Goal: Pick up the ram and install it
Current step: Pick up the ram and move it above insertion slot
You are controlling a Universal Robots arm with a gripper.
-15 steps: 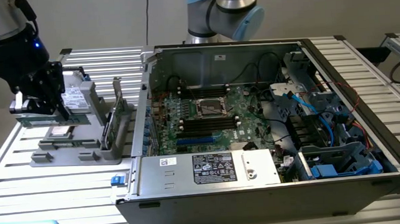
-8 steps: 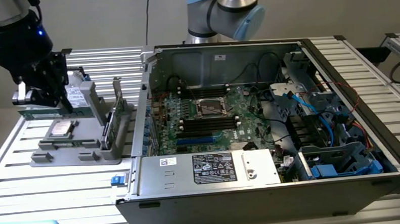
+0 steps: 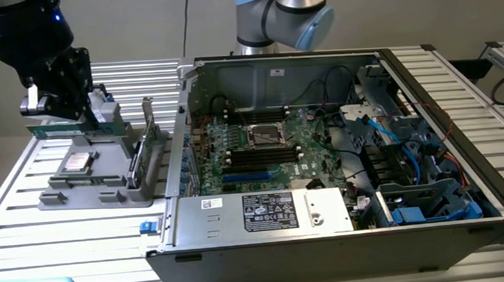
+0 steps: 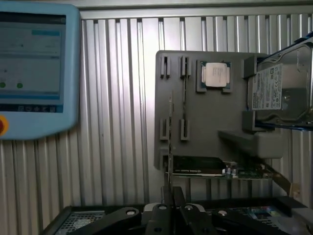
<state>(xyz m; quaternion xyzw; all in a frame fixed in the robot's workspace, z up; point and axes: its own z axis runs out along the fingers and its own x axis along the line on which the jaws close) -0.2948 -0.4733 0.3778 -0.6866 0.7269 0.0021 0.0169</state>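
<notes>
The hand [image 4: 169, 201], closed on the thin ram [image 3: 43, 131] near the table [image 3: 43, 230] edge, may let it pivot if bumped.

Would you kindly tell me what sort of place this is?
Probably a robot workcell for PC assembly: an open computer case sits on a slatted metal table, with a grey parts tray beside it and a teach pendant nearby.
</notes>
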